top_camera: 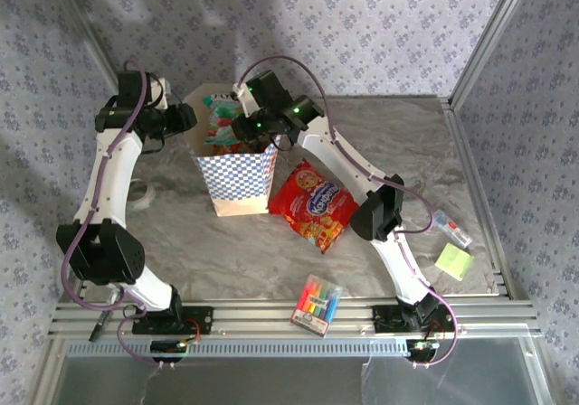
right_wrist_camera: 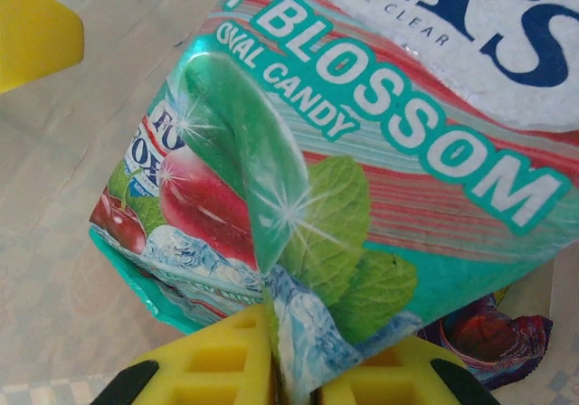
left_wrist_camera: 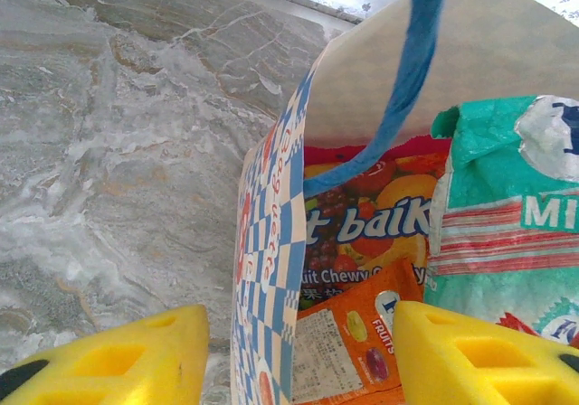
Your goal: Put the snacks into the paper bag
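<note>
Top view: tan paper bag [top_camera: 237,181] w/ blue-white check band stands upright at centre of frame, mouth open toward the top of the frame. Both arms reach in to it. R end effector [top_camera: 244,130] sits right over the mouth. L end effector [top_camera: 185,118] is at the mouth's left rim.

R wrist view: the R end effector's yellow fingers [right_wrist_camera: 210,369] are pressed together at the bottom of the frame, clamped on one crimped edge of a green mint candy packet [right_wrist_camera: 362,179]. The packet fans out from the grip toward the upper right, long axis approx diagonal. Behind it is the bag's tan inner wall. A purple packet [right_wrist_camera: 488,328] lies deeper, lower right. So the held packet is within the mouth, w/ the bag's inside straight ahead of the grip. Likely only a release is needed, no sideways travel.

L wrist view: the L end effector's fingers [left_wrist_camera: 118,360] stand apart at bottom left and bottom right, straddling the checked side wall, not gripping it as far as can be told. Blue cord handle [left_wrist_camera: 412,70] crosses top centre. Inside the bag: fruit chew bag [left_wrist_camera: 371,215], orange packet [left_wrist_camera: 348,342].

Left on the desk [top_camera: 181,233]: red cookie bag [top_camera: 313,204], just right of the paper bag, set cornerwise in frame, nearer the R arm. Marker pack [top_camera: 317,304] and yellow note pad [top_camera: 454,261] lie toward the bottom right; neither is a snack.
</note>
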Robot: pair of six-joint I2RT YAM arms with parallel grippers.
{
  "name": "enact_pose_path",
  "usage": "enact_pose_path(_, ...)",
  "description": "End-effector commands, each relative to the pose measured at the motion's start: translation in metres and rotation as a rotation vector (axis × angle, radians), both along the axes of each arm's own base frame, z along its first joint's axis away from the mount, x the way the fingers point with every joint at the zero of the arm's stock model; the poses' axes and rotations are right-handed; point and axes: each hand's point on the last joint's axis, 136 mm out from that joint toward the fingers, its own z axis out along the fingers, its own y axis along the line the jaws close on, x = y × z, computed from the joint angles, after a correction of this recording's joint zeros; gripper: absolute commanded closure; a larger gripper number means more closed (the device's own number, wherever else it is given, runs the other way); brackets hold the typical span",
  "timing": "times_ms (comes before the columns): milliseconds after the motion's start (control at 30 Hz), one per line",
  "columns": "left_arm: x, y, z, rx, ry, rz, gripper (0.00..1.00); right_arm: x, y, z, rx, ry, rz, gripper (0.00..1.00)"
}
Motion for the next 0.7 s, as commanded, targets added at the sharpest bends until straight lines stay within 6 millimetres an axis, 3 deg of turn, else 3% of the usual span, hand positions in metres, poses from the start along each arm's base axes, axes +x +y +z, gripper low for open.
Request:
enact_pose_path(0,0.007,0.000,0.009,-0.015,-0.030,-0.014,0.44,0.002,-0.002,0.022,0.024,-0.047,-0.004,0.84)
enact_pose_path(133,0.007,-0.001,0.009,-0.017,-0.030,-0.014,0.44,0.001,-0.002,0.023,0.025,-0.044,-0.003,0.82)
enact_pose_path(333,0.007,-0.001,0.007,-0.017,-0.023,-0.016,0.44,-0.002,-0.005,0.031,0.036,-0.042,-0.005,0.53)
enact_pose_path(667,0.007,-0.003,0.007,-0.028,-0.022,-0.018,0.44,-0.010,-0.007,0.045,0.053,-0.048,0.006,0.56)
